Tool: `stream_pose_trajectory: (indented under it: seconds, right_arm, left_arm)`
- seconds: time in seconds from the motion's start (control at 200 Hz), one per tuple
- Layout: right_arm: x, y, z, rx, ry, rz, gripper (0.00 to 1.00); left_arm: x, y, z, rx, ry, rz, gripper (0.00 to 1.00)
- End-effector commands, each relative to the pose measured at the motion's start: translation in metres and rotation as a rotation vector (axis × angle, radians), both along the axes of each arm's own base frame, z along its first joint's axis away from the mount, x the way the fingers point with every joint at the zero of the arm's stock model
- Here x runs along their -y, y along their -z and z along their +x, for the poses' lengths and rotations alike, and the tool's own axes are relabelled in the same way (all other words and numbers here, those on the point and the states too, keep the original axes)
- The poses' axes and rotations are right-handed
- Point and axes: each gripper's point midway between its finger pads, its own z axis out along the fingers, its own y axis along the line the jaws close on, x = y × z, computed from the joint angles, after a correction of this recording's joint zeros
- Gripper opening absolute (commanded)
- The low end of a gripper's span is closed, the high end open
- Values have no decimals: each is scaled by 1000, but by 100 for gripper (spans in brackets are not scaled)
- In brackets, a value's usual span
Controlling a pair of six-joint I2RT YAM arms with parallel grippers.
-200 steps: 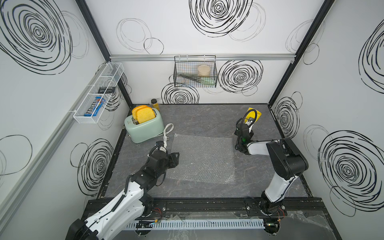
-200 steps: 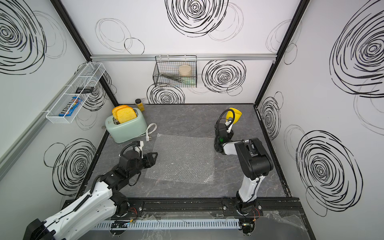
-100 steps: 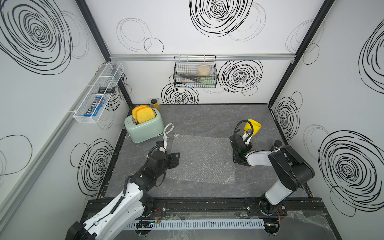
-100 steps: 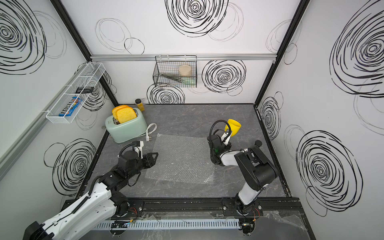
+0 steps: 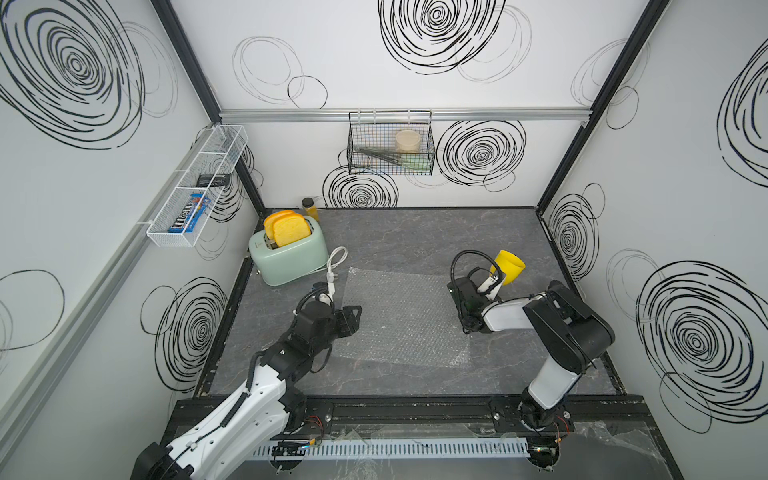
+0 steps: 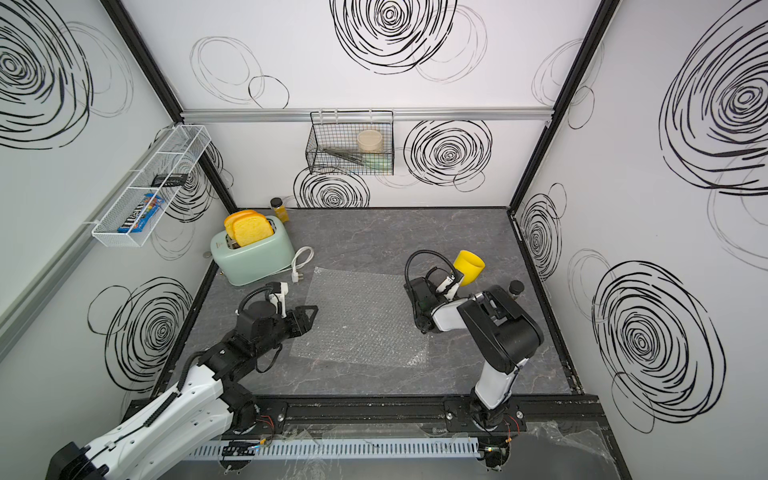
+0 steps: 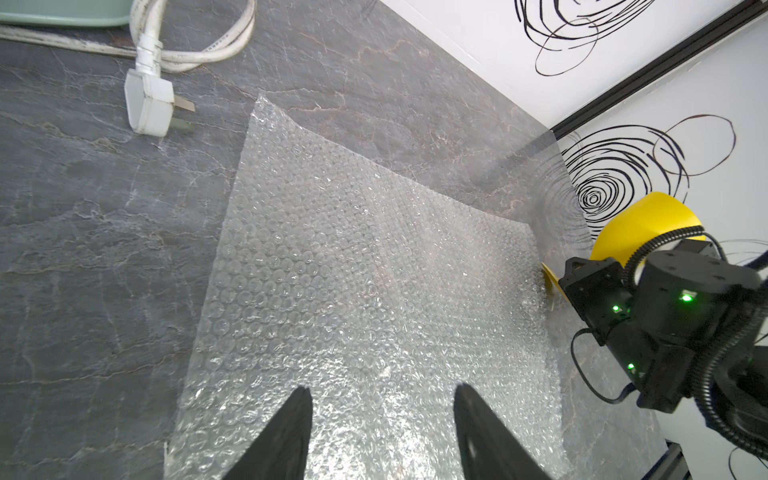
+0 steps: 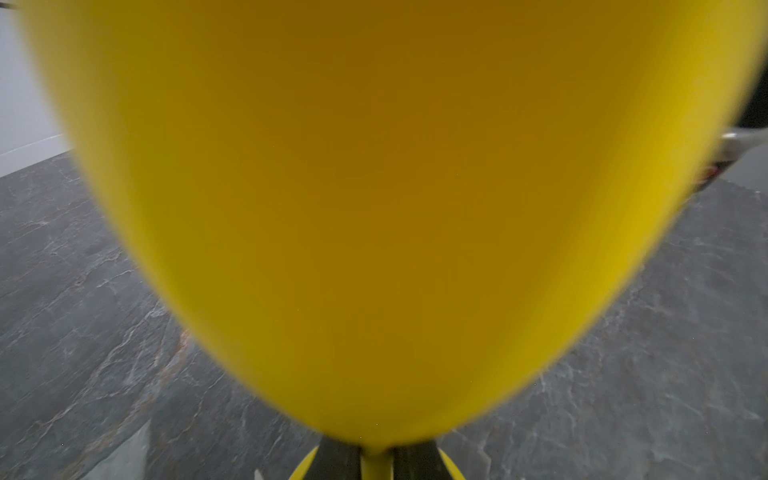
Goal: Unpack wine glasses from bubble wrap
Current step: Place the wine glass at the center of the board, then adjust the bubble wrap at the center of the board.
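Grey stone-look table [image 5: 415, 232] fills the floor of a white box, and black swirls are drawn on the walls [image 5: 374, 62]. We see the bubble wrap [image 5: 399, 320] lying flat and open in the middle of the table. Nothing sits on it and nothing is rolled up in it.

We see the yellow goblet [image 5: 509, 266] out of the wrap, just beside the sheet's edge on the right arm's side. The right gripper [image 8: 376, 461] pinches it by the thin stem, with one dark finger on each side. The cup leans toward the back corner, so the goblet is tilted, not standing. We think it is up off the table, but we cannot see its foot well enough to be sure.

The left gripper [image 7: 380, 432] hangs low over the sheet's other edge, on the toaster [image 5: 289, 253] side. Its two fingers are spread apart with nothing between them. We cannot tell if they touch the wrap.

The toaster holds two bread slices [image 5: 286, 228] and stands well apart from the goblet.

We think the big part of the job is done, because the goblet is free of the wrap. What is left, we guess, is to stand it on its foot on the table and let go. We see no other wrapped bundle.
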Motion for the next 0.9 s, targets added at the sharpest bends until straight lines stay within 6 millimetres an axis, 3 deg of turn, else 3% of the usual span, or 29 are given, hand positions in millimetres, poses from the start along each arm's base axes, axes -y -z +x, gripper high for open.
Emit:
stream_pose_trajectory:
  seconds: [0.0,0.08,0.205,0.31,0.355,0.41,0.631,0.896]
  right_arm:
    - [2,23,-25,-60,45,-89,13]
    - [1,19,-36,-13,109,-161,14]
    - [0,14,-49,12,174,-262,26]
    - [-10,1,-53,74,162,-377,51]
    - [-21,4,-49,68,96,-424,68]
    - [-22,2,-53,83,87,-410,74]
    - [-31,-28,-47,147,13,-406,82]
    - [-43,-61,-41,200,-44,-409,83]
  left_arm:
    - [4,-25,8,54,-10,-47,60]
    - [3,-25,7,54,-8,-44,60]
    - [3,-25,7,53,-9,-48,60]
    - [2,-26,7,55,-9,-46,60]
    - [2,-26,8,56,-8,-45,60]
    - [2,-25,8,54,-7,-44,60]
    - [3,-23,8,51,-4,-50,60]
    - [3,-25,8,56,-5,-52,60]
